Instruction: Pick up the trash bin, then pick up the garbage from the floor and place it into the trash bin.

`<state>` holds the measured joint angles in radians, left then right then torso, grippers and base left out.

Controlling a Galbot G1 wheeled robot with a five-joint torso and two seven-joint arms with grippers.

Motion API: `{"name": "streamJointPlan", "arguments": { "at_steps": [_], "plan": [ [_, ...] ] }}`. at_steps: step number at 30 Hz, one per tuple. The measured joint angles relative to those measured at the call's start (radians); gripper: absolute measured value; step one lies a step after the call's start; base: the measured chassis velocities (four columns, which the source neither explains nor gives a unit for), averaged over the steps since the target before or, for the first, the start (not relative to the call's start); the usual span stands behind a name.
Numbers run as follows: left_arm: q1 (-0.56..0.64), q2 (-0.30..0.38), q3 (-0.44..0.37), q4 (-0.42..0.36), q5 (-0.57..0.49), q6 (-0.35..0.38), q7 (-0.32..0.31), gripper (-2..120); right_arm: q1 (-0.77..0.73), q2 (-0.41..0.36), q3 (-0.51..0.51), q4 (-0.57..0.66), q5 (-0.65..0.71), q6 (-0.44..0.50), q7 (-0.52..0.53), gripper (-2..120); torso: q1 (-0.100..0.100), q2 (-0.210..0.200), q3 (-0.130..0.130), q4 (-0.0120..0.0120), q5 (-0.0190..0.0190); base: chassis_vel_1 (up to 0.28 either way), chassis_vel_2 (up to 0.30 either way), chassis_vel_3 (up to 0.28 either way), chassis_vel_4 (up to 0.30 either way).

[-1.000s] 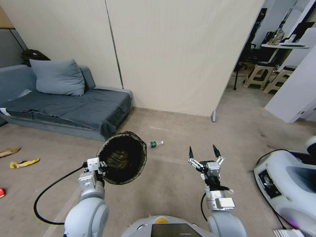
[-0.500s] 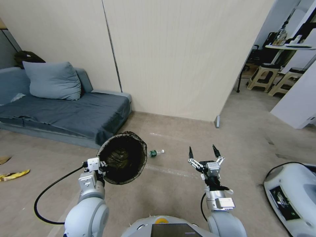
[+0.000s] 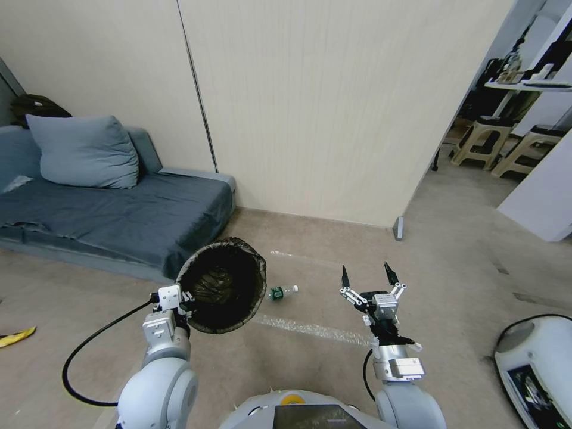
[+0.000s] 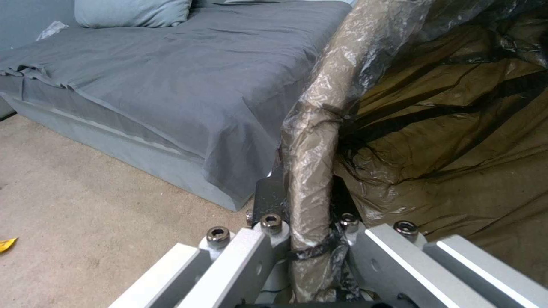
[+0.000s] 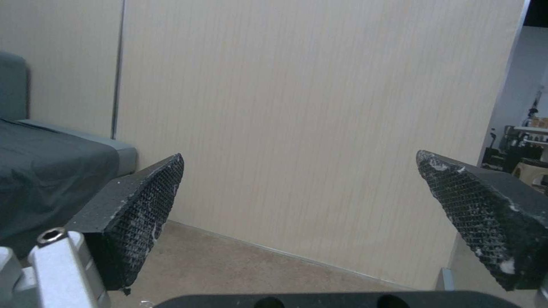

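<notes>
The room in my head view has spread outward and down, so I drove forward; the bottle did not roll. From big to small: the grey sofa (image 3: 119, 220) sits by the wall, and the trash bin (image 3: 221, 292) hangs in the air, its rim pinched tight in my left gripper (image 3: 179, 305). My right gripper (image 3: 367, 274) is held up with its fingers spread wide and nothing in them. The bottle (image 3: 281, 292) lies on the floor between both grippers, just right of the bin, long side running left to right. I think my free right gripper should reach it.
</notes>
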<state>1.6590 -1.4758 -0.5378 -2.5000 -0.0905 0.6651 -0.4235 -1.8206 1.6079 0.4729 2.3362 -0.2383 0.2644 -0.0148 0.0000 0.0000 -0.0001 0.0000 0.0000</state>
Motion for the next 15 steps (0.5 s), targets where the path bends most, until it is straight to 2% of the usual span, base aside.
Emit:
{"name": "streamJointPlan", "arguments": {
  "at_steps": [15],
  "plan": [
    [0.004, -0.003, -0.007, 0.0, 0.007, -0.012, 0.009, 0, 0.001, 0.0, -0.002, -0.005, -0.005, 0.012, -0.015, 100, 0.0, 0.0, 0.0, 0.0, 0.0, 0.0, 0.0, 0.0, 0.0]
  ]
}}
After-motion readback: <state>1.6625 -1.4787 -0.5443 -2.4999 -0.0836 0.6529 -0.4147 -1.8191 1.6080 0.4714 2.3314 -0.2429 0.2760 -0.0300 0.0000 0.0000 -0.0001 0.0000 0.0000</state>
